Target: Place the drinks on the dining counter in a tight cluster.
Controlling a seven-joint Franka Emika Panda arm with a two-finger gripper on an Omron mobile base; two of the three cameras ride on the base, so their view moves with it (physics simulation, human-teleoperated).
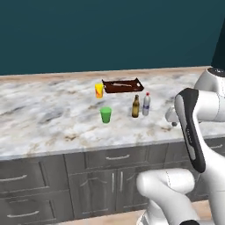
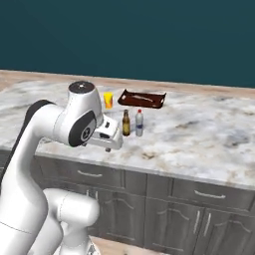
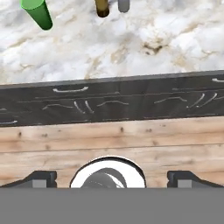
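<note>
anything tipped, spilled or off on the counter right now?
Nothing stands out. The beer bottle and the water bottle stand upright, close together on the counter. The green cup and the orange cup are upright too, and the brown tray lies flat behind them. No spill shows.

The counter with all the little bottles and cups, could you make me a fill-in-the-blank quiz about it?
1. The brown beer bottle stands right beside the clear bottle with the ____ cap.
2. The cup nearest the counter's front edge is ____.
3. The yellow-orange cup stands just left of the dark ____.
4. The gripper's jaws are ____, holding nothing.

Missing words: red; green; tray; open
</note>
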